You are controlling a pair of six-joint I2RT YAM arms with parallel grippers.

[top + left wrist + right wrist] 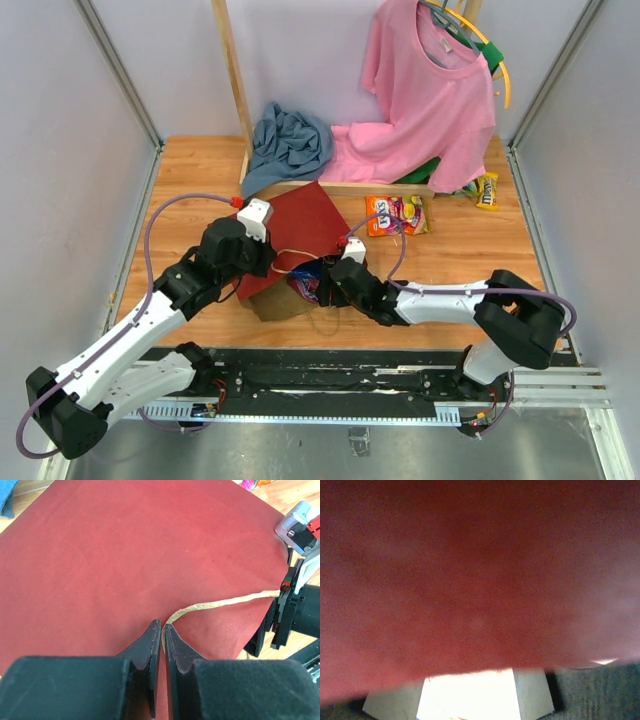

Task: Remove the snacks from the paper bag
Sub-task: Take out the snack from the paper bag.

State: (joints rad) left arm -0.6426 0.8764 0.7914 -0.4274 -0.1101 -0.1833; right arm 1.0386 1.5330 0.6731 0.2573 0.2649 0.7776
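The paper bag [300, 222] lies on wooden tabletop [470, 262] between white walls [60, 150].

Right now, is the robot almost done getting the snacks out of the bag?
Not yet. An orange packet and a yellow packet already lie out on the table. The left gripper pinches the paper bag's twine handle, and the right gripper reaches into its mouth. A blue packet shows inside, so at least that is left.
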